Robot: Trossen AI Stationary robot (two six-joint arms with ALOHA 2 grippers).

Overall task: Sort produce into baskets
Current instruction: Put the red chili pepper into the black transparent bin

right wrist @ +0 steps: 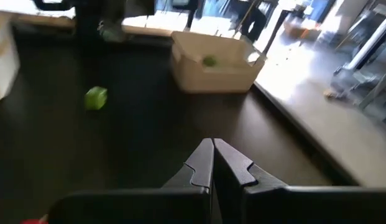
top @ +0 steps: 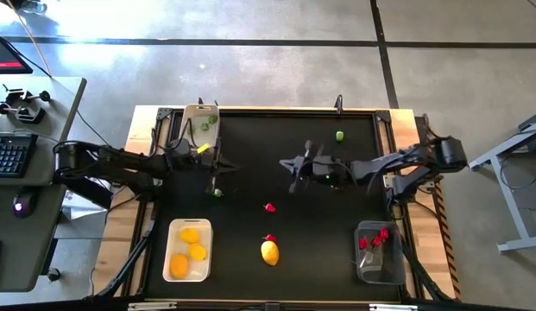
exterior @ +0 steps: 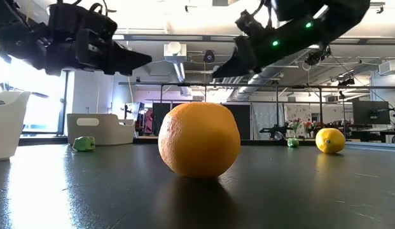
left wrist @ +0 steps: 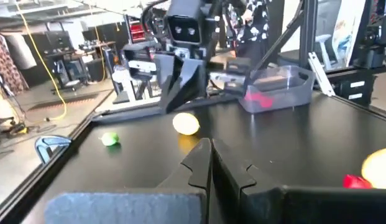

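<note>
My left gripper (top: pixel 217 166) is shut and empty above the table's left middle; its fingers show closed in the left wrist view (left wrist: pixel 211 163). My right gripper (top: pixel 293 166) is shut and empty above the middle (right wrist: pixel 212 158). Loose on the table lie a green piece (top: pixel 217 192), another green piece (top: pixel 339 136), two red pieces (top: pixel 269 207) (top: pixel 269 238) and a yellow-orange oval (top: pixel 269 252). A further yellow oval (left wrist: pixel 186 123) lies under the right arm. The beige tub (top: pixel 201 125) holds green pieces. The white tray (top: pixel 188 250) holds three yellow ovals. The transparent bin (top: pixel 378 250) holds red pieces.
The black table top has a raised frame along its edges (top: pixel 268 111). A desk with a keyboard (top: pixel 9 155) stands beyond the table's left edge. In the low view both arms hang above the table, left (exterior: pixel 89 44) and right (exterior: pixel 273 38).
</note>
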